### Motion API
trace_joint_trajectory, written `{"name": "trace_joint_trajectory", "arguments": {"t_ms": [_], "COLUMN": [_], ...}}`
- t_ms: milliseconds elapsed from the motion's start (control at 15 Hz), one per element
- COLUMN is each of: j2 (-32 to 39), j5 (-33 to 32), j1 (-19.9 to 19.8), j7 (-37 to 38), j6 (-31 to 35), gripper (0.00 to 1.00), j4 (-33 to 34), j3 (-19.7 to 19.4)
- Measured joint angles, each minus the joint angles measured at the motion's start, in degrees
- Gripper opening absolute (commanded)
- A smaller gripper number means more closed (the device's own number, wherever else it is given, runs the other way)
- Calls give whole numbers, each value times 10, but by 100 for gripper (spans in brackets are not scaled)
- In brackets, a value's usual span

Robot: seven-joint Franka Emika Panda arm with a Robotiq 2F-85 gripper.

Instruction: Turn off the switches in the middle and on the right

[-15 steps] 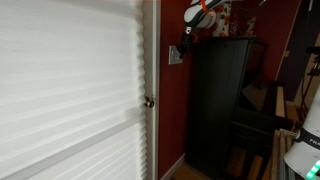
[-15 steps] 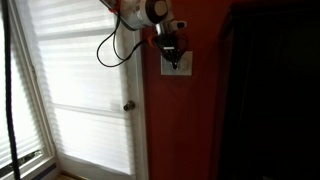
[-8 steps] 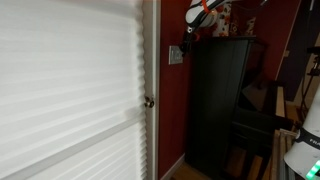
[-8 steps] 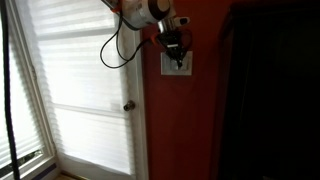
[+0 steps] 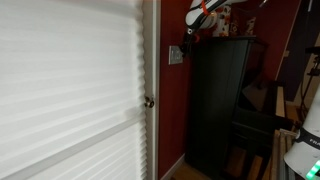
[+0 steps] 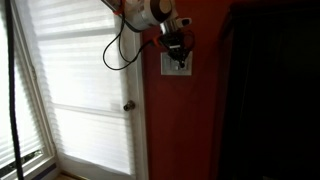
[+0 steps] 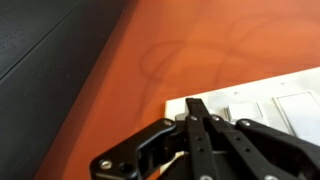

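Observation:
The pale wall plate (image 6: pixel 177 66) with its switches sits on the red wall beside the door frame; it also shows in an exterior view (image 5: pixel 176 55) and in the wrist view (image 7: pixel 265 100). The single toggles are barely distinguishable; pale rectangular rockers (image 7: pixel 285 108) show in the wrist view. My gripper (image 6: pixel 178 55) is shut, its fingertips pressed together against the plate. In the wrist view the black fingers (image 7: pixel 197 108) cover the plate's left part, tips at its upper edge. Which toggle they touch I cannot tell.
A white door with blinds (image 6: pixel 85 70) and a round metal doorknob (image 6: pixel 129 106) stands beside the plate. A tall black piano (image 5: pixel 222 100) stands close to the plate on the other side. A black cable (image 6: pixel 118 50) hangs from the arm.
The gripper has shifted slightly to the right along the wall plate and stays pressed against it. Nothing else has moved.

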Motion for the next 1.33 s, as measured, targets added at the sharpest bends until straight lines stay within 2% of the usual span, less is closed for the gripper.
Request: {"name": "trace_joint_trajectory", "arguments": {"t_ms": [333, 600, 733, 867, 933, 1000, 1200, 1333], "j2": [18, 21, 21, 18, 13, 6, -30, -62], "j5": [1, 2, 0, 0, 0, 2, 20, 29], "j1": [0, 0, 0, 3, 5, 6, 8, 11], "j7": [1, 3, 18, 45, 54, 55, 33, 2], "j6": [39, 43, 19, -40, -80, -119, -212, -236], "gripper": [4, 4, 5, 5, 30, 31, 51, 64], "j4": [3, 3, 4, 8, 12, 14, 9, -6], "j3": [0, 0, 0, -1, -1, 1, 17, 30]}}
